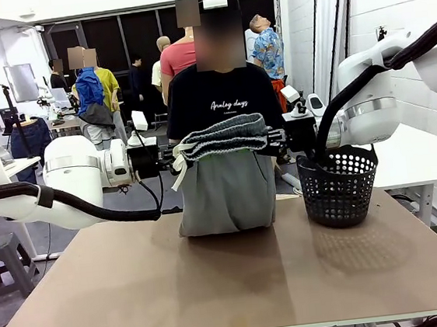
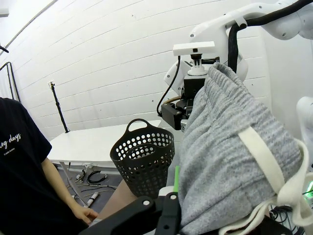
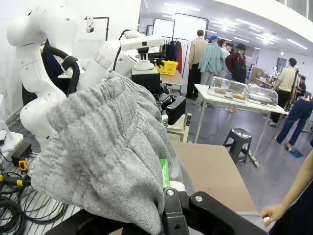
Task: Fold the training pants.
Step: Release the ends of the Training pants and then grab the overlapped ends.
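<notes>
front view: left gripper and right gripper each pinch one end of the waistband of the training pants. the one pair hangs at the far side of the table, beside one black basket.
left wrist view: fingers clamped on grey cloth.
right wrist view: fingers clamped likewise.

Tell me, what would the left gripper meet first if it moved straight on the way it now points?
The light grey jersey training pants it holds: the left gripper points along their bunched waistband. Beyond that fabric, probably the right gripper, which faces it.
</notes>
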### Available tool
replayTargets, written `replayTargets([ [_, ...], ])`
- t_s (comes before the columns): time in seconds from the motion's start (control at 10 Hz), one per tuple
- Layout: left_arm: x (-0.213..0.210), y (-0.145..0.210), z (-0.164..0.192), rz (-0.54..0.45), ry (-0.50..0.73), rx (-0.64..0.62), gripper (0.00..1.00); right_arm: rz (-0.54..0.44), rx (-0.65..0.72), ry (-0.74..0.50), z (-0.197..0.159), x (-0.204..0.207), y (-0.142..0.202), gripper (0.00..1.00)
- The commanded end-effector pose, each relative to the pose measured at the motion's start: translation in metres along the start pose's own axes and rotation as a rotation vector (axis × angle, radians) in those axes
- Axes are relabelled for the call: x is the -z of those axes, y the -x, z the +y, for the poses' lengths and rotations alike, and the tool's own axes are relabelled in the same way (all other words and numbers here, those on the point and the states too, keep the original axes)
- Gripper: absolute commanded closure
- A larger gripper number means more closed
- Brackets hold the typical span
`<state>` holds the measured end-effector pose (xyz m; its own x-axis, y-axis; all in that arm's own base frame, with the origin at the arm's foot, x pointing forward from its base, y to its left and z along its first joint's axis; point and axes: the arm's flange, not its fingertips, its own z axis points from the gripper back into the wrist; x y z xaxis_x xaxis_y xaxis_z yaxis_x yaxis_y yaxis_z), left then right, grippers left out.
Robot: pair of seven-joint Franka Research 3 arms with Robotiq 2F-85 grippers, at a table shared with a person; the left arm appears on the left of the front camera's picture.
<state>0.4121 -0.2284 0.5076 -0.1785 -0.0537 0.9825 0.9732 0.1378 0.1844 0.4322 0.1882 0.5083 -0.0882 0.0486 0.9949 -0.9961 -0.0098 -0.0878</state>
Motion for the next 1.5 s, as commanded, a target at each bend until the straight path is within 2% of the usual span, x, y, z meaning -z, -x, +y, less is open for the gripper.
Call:
replayTargets([
  [0.0,0.0002,-0.0024,-0.0002,-0.004,-0.004,-0.006,1.00,-0.019,0.010,-0.001,0.0018,-0.0010,0.0012,1.00],
  [1.4,0.0002,-0.0024,-0.0002,-0.004,-0.004,-0.006,1.00,-0.019,0.010,-0.001,0.0018,-0.0010,0.0012,1.00],
])
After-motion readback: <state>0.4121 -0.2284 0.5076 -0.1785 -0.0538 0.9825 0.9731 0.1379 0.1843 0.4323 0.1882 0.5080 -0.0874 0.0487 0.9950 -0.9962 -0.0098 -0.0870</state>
